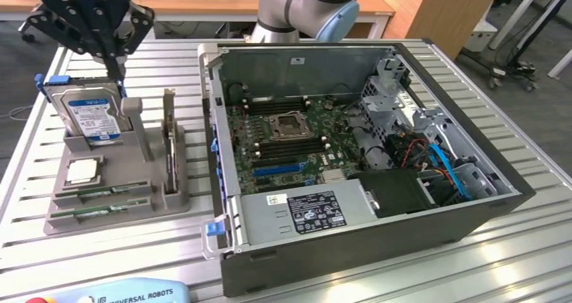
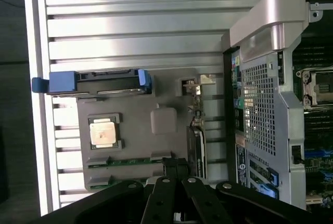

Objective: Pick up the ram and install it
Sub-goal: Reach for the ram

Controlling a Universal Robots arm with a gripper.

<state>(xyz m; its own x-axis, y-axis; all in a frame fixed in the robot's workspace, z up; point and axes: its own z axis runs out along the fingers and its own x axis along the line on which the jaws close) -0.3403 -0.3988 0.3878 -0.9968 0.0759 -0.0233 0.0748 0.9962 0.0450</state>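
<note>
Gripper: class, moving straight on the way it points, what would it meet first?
Likely the grey parts tray, near one end of the ram sticks; the gripper points down at it, though depth is unclear.

The ram (image 1: 100,194) is a thin green board stick standing on its long edge in a slot of the grey holder (image 1: 174,199), so mostly its top edge shows. A second stick (image 1: 94,212) like it sits in the next slot, parallel and just beside it. Both are at the holder's near end in the exterior view.
</note>
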